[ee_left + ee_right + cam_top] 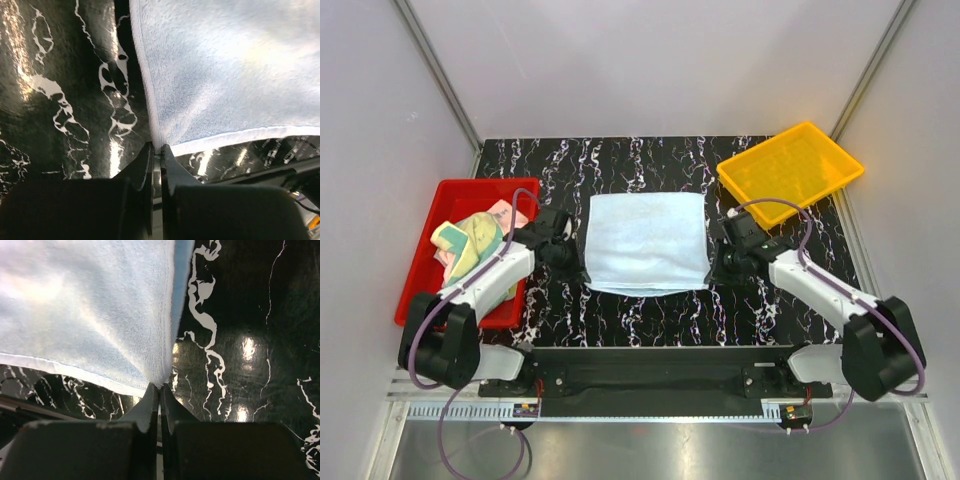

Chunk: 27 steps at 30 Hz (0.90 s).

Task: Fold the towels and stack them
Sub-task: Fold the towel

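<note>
Grip: L tool (157, 148) closed on blue towel (647, 240) corner; R tool (161, 388) same, seemingly just hem.

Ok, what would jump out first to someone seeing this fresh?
A light blue towel lies spread mid-table, with the left gripper and right gripper each pinched shut on a near corner. At the left a red tray holds a crumpled pile of pastel towels; a yellow tray sits at the far right.
</note>
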Tool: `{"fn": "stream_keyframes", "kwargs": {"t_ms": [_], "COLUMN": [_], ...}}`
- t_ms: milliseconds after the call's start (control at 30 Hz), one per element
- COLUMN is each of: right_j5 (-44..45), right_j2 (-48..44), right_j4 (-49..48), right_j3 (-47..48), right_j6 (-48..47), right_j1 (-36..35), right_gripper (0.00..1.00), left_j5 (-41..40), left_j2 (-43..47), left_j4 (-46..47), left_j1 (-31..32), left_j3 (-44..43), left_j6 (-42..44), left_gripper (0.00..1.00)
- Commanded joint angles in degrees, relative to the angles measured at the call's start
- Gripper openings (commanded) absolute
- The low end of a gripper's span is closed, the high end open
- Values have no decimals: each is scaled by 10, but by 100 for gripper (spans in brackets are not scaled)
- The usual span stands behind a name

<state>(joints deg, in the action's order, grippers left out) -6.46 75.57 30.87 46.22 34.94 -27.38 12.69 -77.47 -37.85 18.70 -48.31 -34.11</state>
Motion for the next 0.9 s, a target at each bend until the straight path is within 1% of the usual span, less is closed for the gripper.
{"fn": "stream_keyframes", "kwargs": {"t_ms": [0, 67, 133, 167, 200, 233, 267, 300, 333, 367, 400, 433, 500, 533, 567, 633, 667, 700, 800, 867], "right_j5": [15, 22, 39, 45, 45, 37, 32, 28, 33, 36, 22, 10, -22, -28, -31, -51, -60, -76, -98, -102], "right_j2": [-51, -46, -15, 2, 44, 68, 95, 151, 180, 224, 235, 240, 231, 226, 215, 201, 192, 190, 196, 203], "right_j4": [28, 1, -23, -27, -34, -38, -32, -22, 31, 58, 80, 76, 46, 35, 24, -19, -36, -70, -127, -150], "right_j3": [4, 14, 59, 110, 142, 177, 259, 302, 348, 413, 425, 422, 369, 349, 306, 260, 218, 199, 145, 123], "right_j6": [-10, -8, -21, -35, -44, -49, -57, -63, -66, -68, -68, -62, -43, -32, -27, -13, 6, 15, 44, 71], "right_j1": [-5, -5, -4, -2, 2, 18, 25, 33, 38, 38, 38, 38, 38, 36, 36, 36, 34, 31, 15, 0], "right_gripper": [0, 0, 0, 0, 0, 0, 0, 0, 0, 0, 0, 0, 0, 0, 0, 0, 0, 0, 0, 0], "left_j5": [44, 72, 81, 85, 84, 83, 91, 95, 89, 64, 52, 44, 27, 27, 25, 28, 37, 39, 47, 48], "left_j2": [31, 20, -14, -30, -63, -82, -103, -143, -164, -182, -211, -218, -209, -201, -184, -170, -162, -162, -167, -171], "left_j4": [-11, 3, 10, 11, 11, -1, -13, -47, -68, -94, -134, -144, -132, -119, -107, -67, -53, -29, 1, 14], "left_j1": [1, -1, -9, -15, -19, -32, -39, -47, -50, -52, -52, -52, -53, -53, -53, -53, -53, -53, -53, -53], "left_j3": [-23, -39, -89, -112, -138, -210, -250, -298, -377, -418, -445, -458, -428, -396, -341, -280, -255, -207, -149, -133], "left_j6": [-15, -20, -22, -22, -21, -21, -19, -17, -9, -1, 8, 19, 26, 26, 26, 24, 23, 22, 23, 26], "left_gripper": [0, 0, 0, 0, 0, 0, 0, 0, 0, 0, 0, 0, 0, 0, 0, 0, 0, 0, 0, 0]}}
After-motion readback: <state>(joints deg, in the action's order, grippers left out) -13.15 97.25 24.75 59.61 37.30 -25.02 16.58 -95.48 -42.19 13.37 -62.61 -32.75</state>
